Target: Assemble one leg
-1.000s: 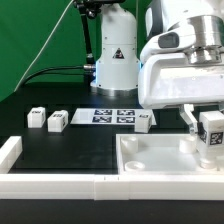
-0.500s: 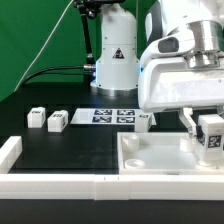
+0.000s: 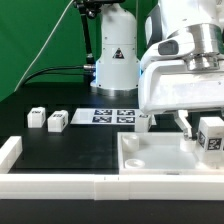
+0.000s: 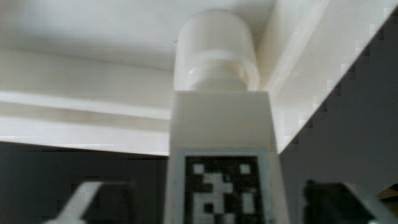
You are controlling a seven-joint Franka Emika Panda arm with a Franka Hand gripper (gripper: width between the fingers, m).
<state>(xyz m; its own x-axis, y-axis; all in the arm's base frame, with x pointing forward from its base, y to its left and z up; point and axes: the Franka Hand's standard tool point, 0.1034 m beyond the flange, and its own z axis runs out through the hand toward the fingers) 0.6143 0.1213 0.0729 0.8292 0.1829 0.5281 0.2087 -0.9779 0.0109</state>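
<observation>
My hand [image 3: 206, 126] is letting go of the leg [image 3: 211, 140], with a finger on either side of its tagged block, and leaves it standing in the corner of the white panel [image 3: 150, 160] at the exterior view's right. In the wrist view the leg [image 4: 222, 120] stands straight out from my hand [image 4: 214, 208], its tag facing the camera and its rounded end pointing at the panel's [image 4: 89, 80] pale walls. I judge this to be the placing step: the leg is picked up and brought over, and now stands in its corner. Next I'd need to move my open fingers away from the leg, leaving it standing in the corner socket. The spare legs [image 3: 57, 121] lie well apart on the black surface [image 3: 70, 150], beside the marker board [image 3: 112, 116], out of my way.
</observation>
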